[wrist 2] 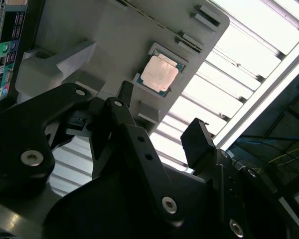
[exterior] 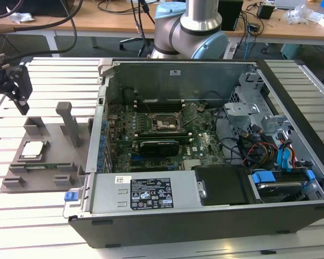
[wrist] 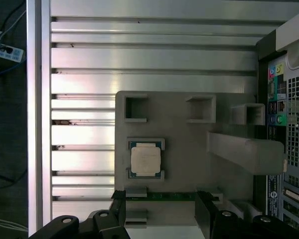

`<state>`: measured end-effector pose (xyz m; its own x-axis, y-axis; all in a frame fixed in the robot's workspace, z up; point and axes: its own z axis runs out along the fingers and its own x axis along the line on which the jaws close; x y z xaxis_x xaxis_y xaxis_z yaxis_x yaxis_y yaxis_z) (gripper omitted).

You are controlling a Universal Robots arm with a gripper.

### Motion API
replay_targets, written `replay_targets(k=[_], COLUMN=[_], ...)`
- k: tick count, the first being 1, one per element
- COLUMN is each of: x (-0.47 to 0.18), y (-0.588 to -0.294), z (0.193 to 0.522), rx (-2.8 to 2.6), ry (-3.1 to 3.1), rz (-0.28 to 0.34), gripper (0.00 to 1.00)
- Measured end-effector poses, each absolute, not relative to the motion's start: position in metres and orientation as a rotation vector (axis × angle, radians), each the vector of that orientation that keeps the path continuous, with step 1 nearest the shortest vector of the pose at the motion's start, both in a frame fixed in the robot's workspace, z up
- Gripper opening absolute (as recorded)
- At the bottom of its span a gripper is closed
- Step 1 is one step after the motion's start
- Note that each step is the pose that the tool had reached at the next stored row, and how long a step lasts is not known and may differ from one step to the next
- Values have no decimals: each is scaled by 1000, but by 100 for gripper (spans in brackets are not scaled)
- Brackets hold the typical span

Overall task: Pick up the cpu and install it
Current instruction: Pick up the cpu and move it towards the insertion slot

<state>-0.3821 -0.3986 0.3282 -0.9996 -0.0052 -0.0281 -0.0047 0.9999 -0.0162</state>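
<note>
The cpu [exterior: 32, 149] is a small square chip with a silver top, lying flat in a recess of the grey holder tray [exterior: 54, 167], at the exterior view's left beside the open computer case. Both wrist views show it as well, the cpu [wrist: 145, 160] and the cpu [wrist 2: 159, 73], sitting in the tray [wrist: 189, 134]. My gripper [exterior: 17, 91] hangs above the tray's far left side, well clear of the chip. Its black fingers [wrist: 118, 209] stand apart, so the gripper [wrist: 162, 201] is open and holds nothing. The black socket frame [exterior: 164, 124] lies on the motherboard inside the case.
The open case [exterior: 205, 216] lies on a slatted metal table [exterior: 38, 226]. A tall grey post [exterior: 70, 124] rises from the tray next to the case wall. Cables, drive bays and a black card crowd the case interior. Desks with cables stand behind.
</note>
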Motion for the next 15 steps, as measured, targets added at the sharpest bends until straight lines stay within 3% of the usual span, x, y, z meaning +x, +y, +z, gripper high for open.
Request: replay_targets(k=[15], x=[-382], y=[-399], z=[324], rx=[-8], ry=[3113], rz=[-25], gripper=[66])
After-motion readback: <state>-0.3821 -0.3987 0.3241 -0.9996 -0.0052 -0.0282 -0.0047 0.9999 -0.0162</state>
